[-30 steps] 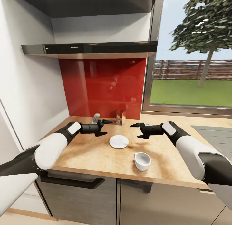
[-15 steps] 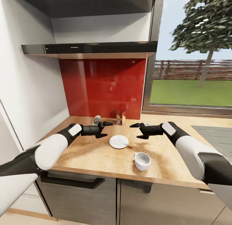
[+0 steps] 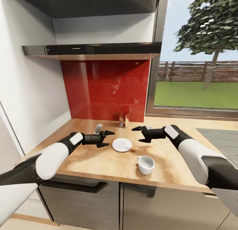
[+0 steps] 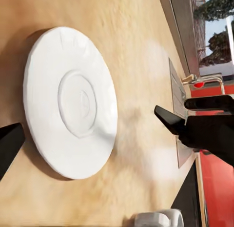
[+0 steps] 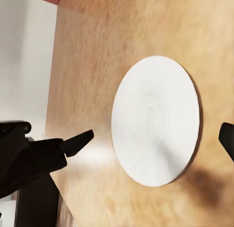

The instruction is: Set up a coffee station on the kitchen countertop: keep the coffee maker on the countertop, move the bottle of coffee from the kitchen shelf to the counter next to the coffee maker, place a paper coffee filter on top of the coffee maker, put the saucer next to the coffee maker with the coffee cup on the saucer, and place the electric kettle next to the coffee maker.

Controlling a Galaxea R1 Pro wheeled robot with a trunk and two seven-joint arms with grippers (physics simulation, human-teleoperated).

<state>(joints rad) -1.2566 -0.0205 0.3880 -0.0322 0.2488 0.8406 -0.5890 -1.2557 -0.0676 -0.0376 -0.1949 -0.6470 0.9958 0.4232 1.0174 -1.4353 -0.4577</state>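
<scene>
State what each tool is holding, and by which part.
Nothing is held. The left tool and right tool are both open and empty, either side of the saucer.

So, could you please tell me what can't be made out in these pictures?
- Small metal item behind the left gripper, head view: too small to identify.
- Red-and-white container at the backsplash: label too small.
- Coffee cup: cut off by the edge in the left wrist view.
- Sink: cut by the head view's edge.

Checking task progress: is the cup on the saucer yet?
No. In the head view the coffee cup stands on the bare kitchen countertop, apart from the saucer.
</scene>
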